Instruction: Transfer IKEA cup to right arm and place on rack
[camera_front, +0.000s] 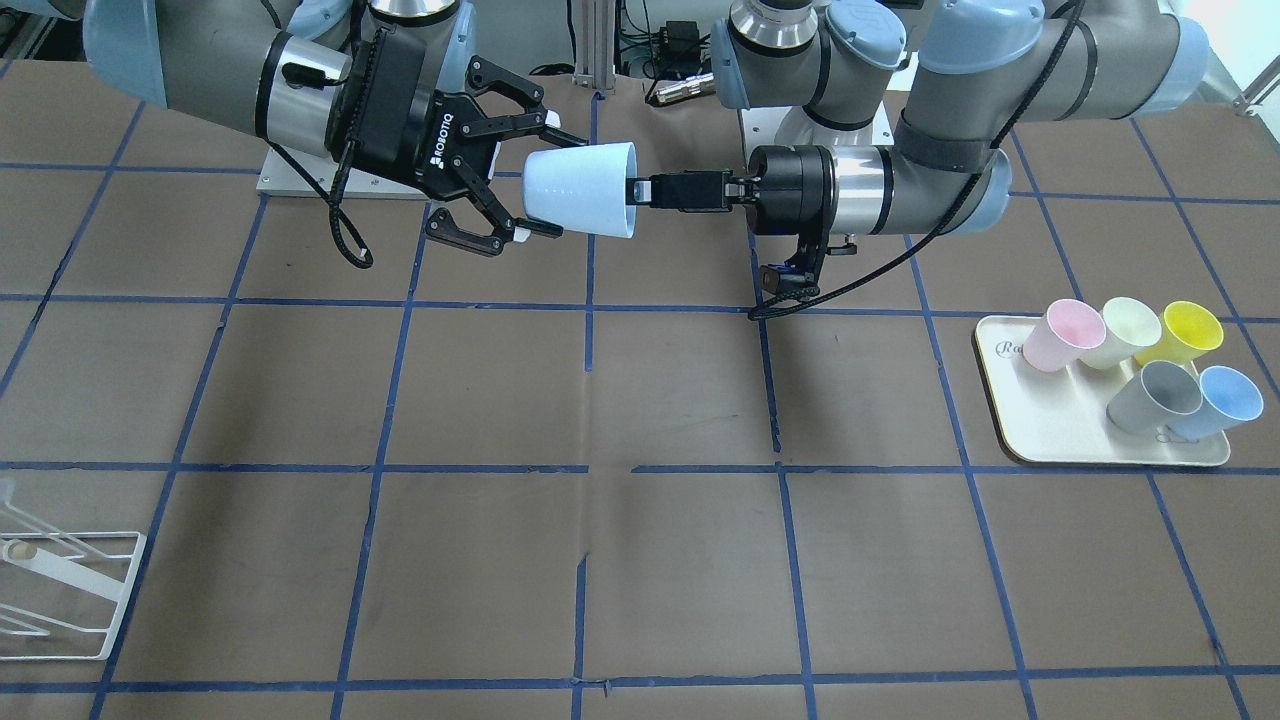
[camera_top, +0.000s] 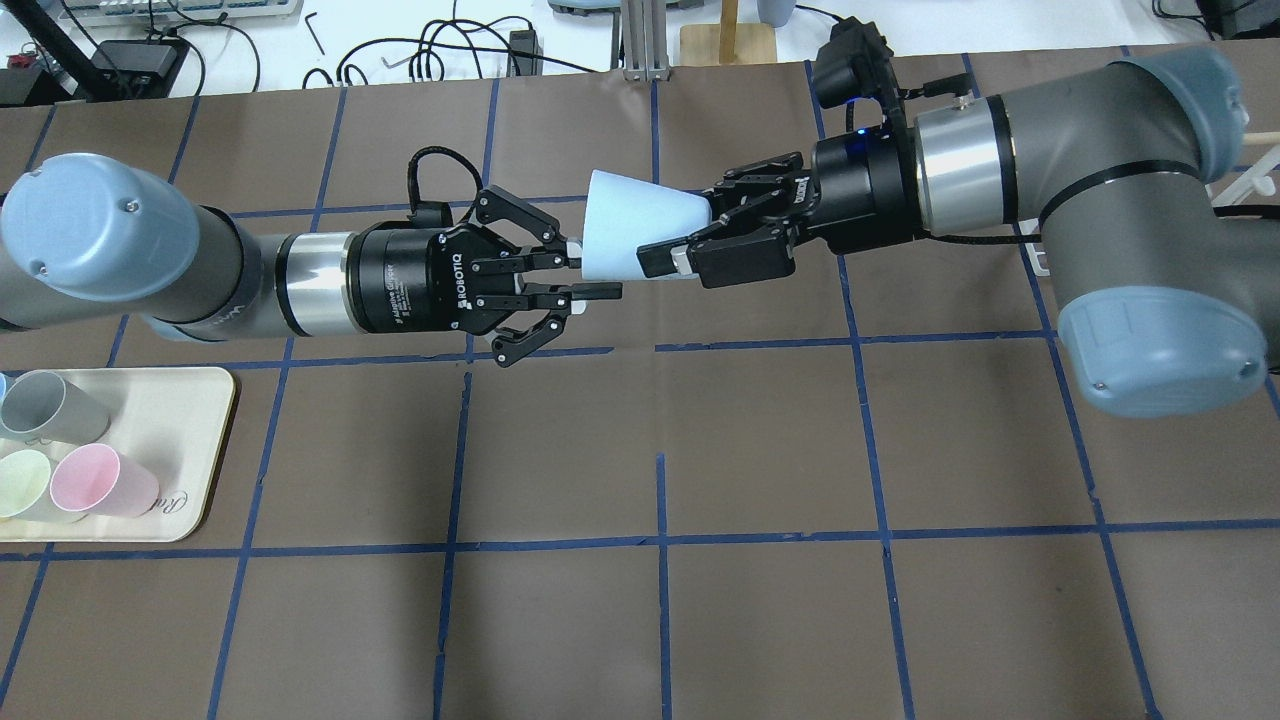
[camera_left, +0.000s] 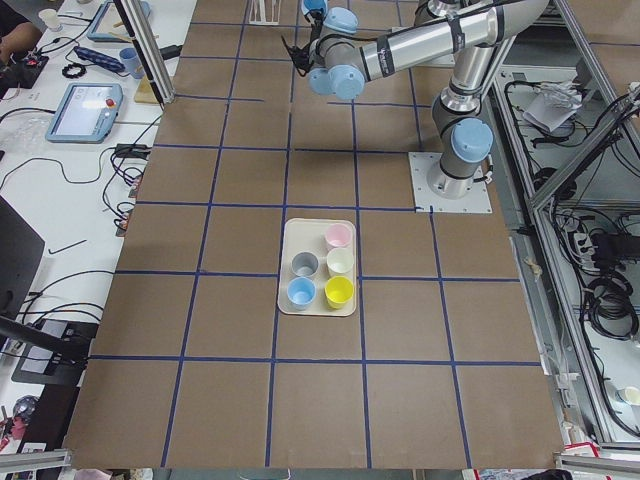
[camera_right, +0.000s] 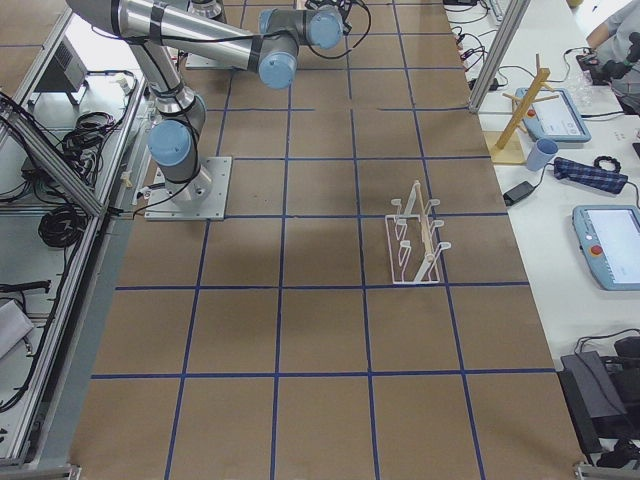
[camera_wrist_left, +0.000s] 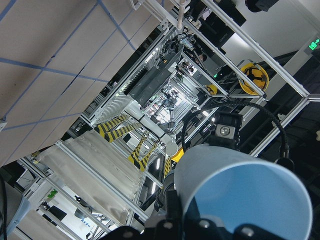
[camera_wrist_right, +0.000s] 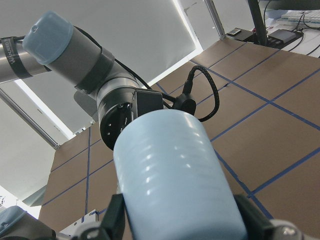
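Note:
The pale sky-blue IKEA cup (camera_front: 580, 190) hangs level in the air over the table's far side, between the two arms. My left gripper (camera_front: 638, 190) is shut on the cup's rim, one slim finger inside the mouth. In the overhead view the left gripper (camera_top: 590, 275) meets the cup (camera_top: 640, 235) at its wide end. My right gripper (camera_front: 540, 178) is open, with its white fingertips on either side of the cup's narrow base and a gap on both sides. The right wrist view shows the cup (camera_wrist_right: 175, 170) between its fingers. The white wire rack (camera_front: 60, 590) stands far off, near a table corner.
A cream tray (camera_front: 1060, 425) holds several cups: pink, cream, yellow, grey and a deeper blue one (camera_front: 1222, 398). The tray also shows in the overhead view (camera_top: 190, 420). The rack (camera_right: 415, 240) stands alone on the brown table. Cables and equipment line the table's edges.

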